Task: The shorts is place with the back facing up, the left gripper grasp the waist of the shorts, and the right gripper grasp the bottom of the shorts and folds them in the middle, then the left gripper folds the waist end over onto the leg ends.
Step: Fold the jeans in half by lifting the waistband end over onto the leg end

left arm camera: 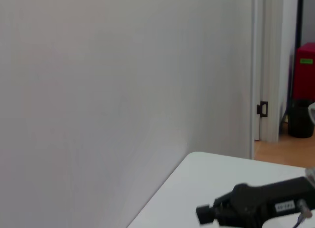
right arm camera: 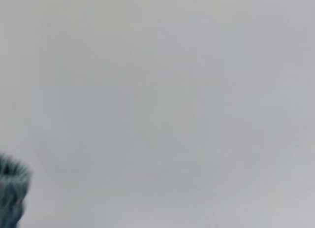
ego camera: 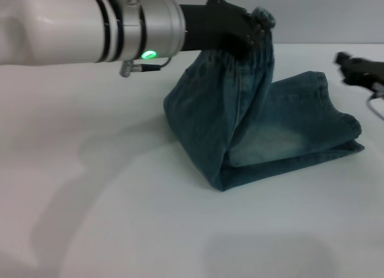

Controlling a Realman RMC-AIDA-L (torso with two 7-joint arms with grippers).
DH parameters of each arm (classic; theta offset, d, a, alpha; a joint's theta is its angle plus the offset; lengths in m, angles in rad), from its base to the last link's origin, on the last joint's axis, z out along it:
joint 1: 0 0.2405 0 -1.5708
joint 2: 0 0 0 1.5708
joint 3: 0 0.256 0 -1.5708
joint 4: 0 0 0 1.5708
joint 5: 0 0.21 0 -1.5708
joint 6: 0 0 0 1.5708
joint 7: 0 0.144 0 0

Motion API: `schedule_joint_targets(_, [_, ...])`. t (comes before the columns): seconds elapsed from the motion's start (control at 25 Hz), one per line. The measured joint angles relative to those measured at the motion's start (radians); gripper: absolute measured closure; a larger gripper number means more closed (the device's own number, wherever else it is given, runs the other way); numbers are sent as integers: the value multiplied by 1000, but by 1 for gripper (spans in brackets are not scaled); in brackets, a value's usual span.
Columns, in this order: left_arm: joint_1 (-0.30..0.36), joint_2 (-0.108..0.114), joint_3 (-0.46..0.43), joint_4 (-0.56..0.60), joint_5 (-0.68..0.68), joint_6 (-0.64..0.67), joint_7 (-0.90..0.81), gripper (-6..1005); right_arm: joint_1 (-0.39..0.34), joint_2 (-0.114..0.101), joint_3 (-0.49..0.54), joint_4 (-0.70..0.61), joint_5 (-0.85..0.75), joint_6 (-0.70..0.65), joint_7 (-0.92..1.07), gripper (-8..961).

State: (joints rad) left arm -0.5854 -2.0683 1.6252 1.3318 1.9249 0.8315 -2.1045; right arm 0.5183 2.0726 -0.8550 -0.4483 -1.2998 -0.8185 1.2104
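The shorts [ego camera: 240, 122], faded blue-green denim folded lengthwise, rise like a tent from the white table [ego camera: 120, 200]. My left gripper [ego camera: 255, 32], black jaws on a silver wrist with a green light, is shut on the waist of the shorts [ego camera: 264, 18] and holds it high above the cloth's middle. The bottom of the shorts [ego camera: 347, 120] lies flat on the table to the right. My right gripper [ego camera: 355, 68], a small dark claw, hovers apart from the shorts at the far right edge; it also shows in the left wrist view [left arm camera: 256, 208]. A scrap of denim [right arm camera: 10, 188] shows in the right wrist view.
A plain grey wall [left arm camera: 123, 90] stands behind the table. Past the table's far end are a doorway frame [left arm camera: 261, 90], wooden floor and a red box [left arm camera: 306, 70].
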Motion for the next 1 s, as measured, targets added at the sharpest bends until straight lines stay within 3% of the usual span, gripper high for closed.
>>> schedule_joint_targets(0.16, [-8,-2,50,-1,-1,-55,-15,936,-30,-1,76,7,91,-31,-95,953])
schedule_joint_targets(0.32, [-11,-3,68,-2,-1,-77,-21,932,-33,0,98,34,152,-39,-163,954])
schedule_joint_targets(0.44, [-28,-6,148,-19,-4,-185,-49,928,-34,0,100,48,173,-46,-194,954])
schedule_joint_targets(0.72, [-40,-7,181,-35,-6,-228,-58,920,-35,1,115,54,196,-52,-203,954])
schedule_joint_targets(0.76, [-55,-10,242,-65,-15,-300,-63,919,-37,1,123,54,208,-56,-206,954])
schedule_joint_targets(1.0, [-57,-10,251,-77,-26,-305,-67,912,-53,-1,160,54,234,-123,-276,954])
